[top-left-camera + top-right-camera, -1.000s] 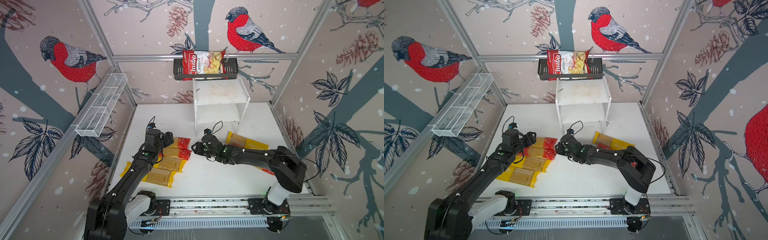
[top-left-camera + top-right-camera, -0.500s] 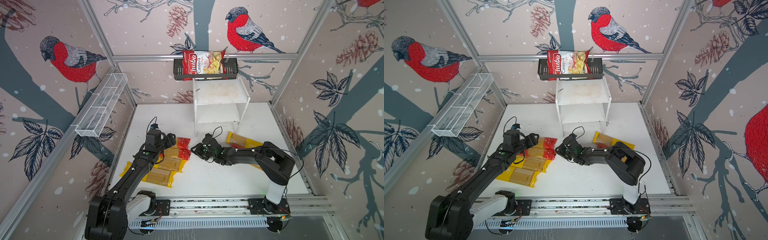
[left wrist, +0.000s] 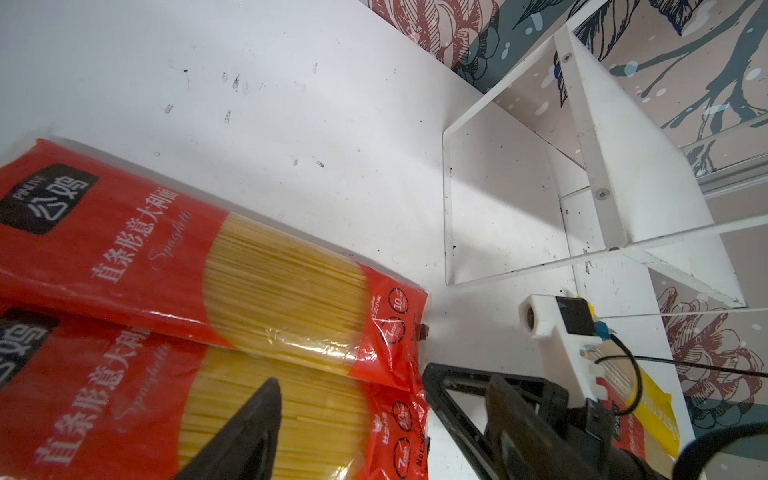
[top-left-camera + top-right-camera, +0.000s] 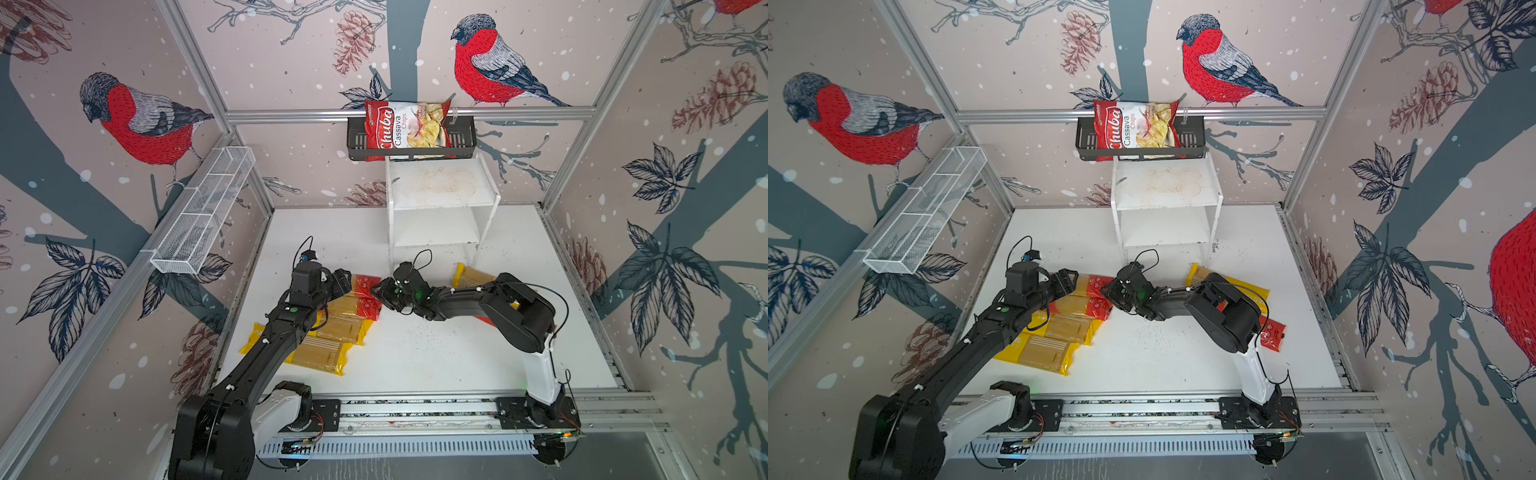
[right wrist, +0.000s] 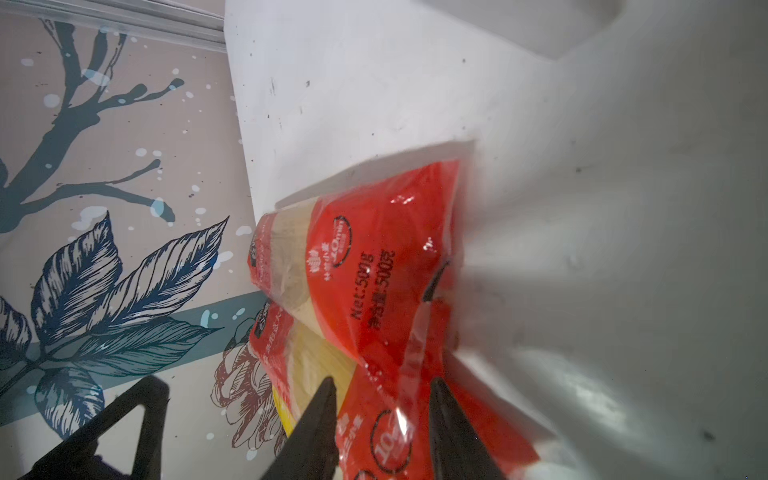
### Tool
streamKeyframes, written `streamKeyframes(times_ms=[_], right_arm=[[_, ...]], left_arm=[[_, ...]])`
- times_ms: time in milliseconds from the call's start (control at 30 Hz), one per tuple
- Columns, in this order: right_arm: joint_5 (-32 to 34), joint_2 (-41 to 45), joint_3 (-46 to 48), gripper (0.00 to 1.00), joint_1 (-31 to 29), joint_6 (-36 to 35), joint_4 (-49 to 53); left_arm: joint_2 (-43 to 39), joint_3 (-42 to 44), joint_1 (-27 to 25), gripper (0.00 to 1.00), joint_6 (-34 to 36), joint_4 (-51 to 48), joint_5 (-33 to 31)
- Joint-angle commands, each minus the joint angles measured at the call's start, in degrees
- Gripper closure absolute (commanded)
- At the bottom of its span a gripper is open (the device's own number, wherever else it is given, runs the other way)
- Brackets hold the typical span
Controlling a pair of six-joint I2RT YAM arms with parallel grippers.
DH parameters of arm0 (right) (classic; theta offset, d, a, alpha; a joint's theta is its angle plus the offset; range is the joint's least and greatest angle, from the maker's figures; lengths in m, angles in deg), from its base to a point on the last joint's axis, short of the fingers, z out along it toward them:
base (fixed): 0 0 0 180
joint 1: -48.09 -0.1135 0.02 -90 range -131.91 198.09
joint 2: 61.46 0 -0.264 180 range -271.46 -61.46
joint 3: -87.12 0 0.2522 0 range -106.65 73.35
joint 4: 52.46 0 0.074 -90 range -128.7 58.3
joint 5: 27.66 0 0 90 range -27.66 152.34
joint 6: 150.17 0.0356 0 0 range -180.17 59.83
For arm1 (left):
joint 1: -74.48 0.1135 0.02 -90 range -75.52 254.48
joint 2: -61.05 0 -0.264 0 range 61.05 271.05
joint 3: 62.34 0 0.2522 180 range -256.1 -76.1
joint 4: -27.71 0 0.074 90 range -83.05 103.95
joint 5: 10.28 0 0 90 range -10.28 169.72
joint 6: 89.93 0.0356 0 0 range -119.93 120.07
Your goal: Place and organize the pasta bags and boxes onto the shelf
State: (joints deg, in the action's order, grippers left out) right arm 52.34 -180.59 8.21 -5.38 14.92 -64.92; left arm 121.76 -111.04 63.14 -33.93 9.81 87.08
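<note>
The right gripper (image 5: pixel 382 390) has its jaws half shut, one on each side of the red end of the first red pack (image 3: pixel 291 415). That wrist view is fairly clear, and they don't squeeze it yet. The left gripper (image 4: pixel 344 284) is wide open and holds nothing; one of its fingers (image 3: pixel 245 440) hangs over the clear middle of the same pack. The pack looks long, flat and a bit heavy. Its skin is shiny and likely slippery, the end is just loose film, and the thin sticks inside could snap. A hold across the stiff middle seems safer. The second red pack (image 3: pixel 249 266) lies touching it. In both top views these two lie on the white table (image 4: pixel 415 357) just left of the middle, with two yellow packs (image 4: pixel 320 355) below them. The shelf (image 4: pixel 436 187) stands bare in the upper middle of the frame
</note>
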Motion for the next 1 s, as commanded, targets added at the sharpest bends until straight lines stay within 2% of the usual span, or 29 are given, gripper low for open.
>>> streamKeyframes(times_ms=[0,67,200,500,600,833,967], right_arm=[[-0.02,-1.54,-2.91,0.63,-0.19,0.76,-0.37],[0.19,-2.30,-4.01,0.66,-0.21,1.38,0.54],[0.38,-2.39,-3.89,0.78,0.05,1.84,0.77],[-0.72,2.62,-0.20,0.97,-0.74,3.43,-1.79],[-1.24,4.82,0.71,1.00,-0.73,3.72,-2.52],[-3.13,11.81,6.49,1.00,-0.44,4.63,-3.25],[-7.19,16.98,11.60,1.00,1.41,1.94,1.61]], left_arm=[[0.61,-1.97,0.08,0.24,2.26,-1.19,-0.93],[1.13,-2.71,0.13,0.23,2.65,-1.48,-1.08],[0.99,-2.30,0.15,0.23,2.13,-0.66,-0.98],[0.30,-2.50,0.12,0.23,2.53,-1.61,-1.20],[-0.45,-2.85,0.10,0.24,2.67,-2.25,-1.24],[-4.35,-2.79,0.08,0.21,2.55,-6.71,-2.37],[-5.81,-2.54,0.09,0.19,1.87,-8.27,-1.89]])
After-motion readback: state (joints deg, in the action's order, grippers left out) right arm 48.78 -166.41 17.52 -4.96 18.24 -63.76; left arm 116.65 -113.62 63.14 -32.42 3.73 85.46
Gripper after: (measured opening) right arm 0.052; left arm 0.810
